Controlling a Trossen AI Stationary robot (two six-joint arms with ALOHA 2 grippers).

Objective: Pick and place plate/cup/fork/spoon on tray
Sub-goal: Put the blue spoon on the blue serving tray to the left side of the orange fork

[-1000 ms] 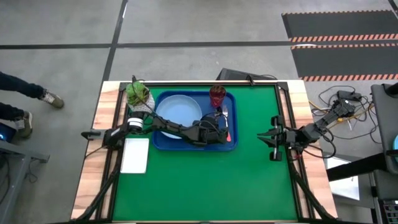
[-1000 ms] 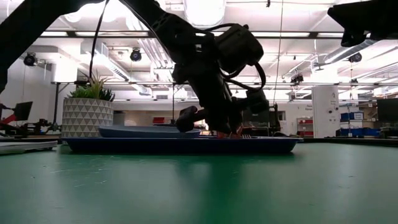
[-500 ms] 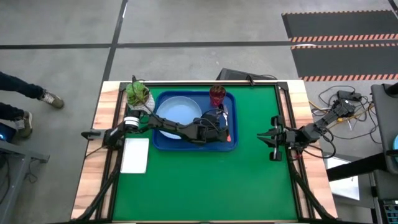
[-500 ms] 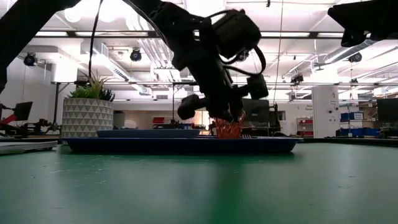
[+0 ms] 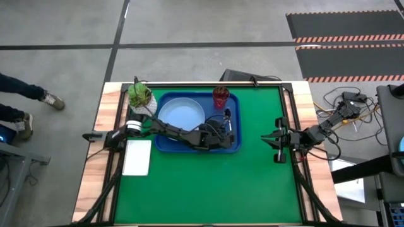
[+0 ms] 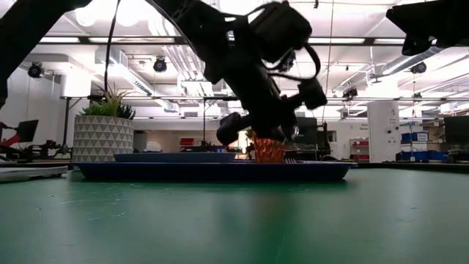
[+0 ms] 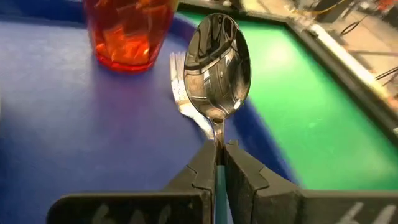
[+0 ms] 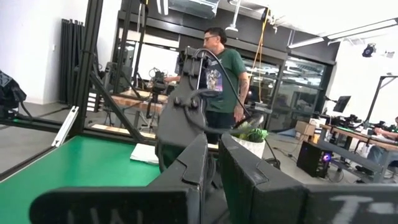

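The dark-blue tray (image 5: 165, 143) lies at the far middle of the green mat. On it are the light-blue plate (image 5: 182, 115) at the left and the reddish cup (image 5: 220, 96) at the far right corner. My left gripper (image 7: 217, 152) hovers over the tray's right part, shut on the spoon (image 7: 217, 65). The fork's tines (image 7: 179, 74) lie on the tray under the spoon; its handle is hidden below the gripper. My right gripper (image 5: 273, 137) waits at the mat's right edge, shut and empty. My left gripper pinches the spoon between its two fingertips at the thin neck just behind the bowl (image 7: 217, 132). The spoon runs on along the fingers and sticks out ahead of them, bowl foremost. It is lifted clear of the tray, above the fork's tines.
A white patterned pot with a green plant (image 5: 140, 98) stands at the tray's far left corner. A white sheet (image 5: 137, 156) lies at the table's left. A person (image 8: 221, 68) stands in the room beyond; the same person's shoes (image 5: 52, 99) show on the floor at the left.
My left gripper has risen from tray level to a little above the tray's right part, tipping as it went, with the spoon still in its fingers. The fork's orange handle, seen earlier beside the gripper, is now covered by it.
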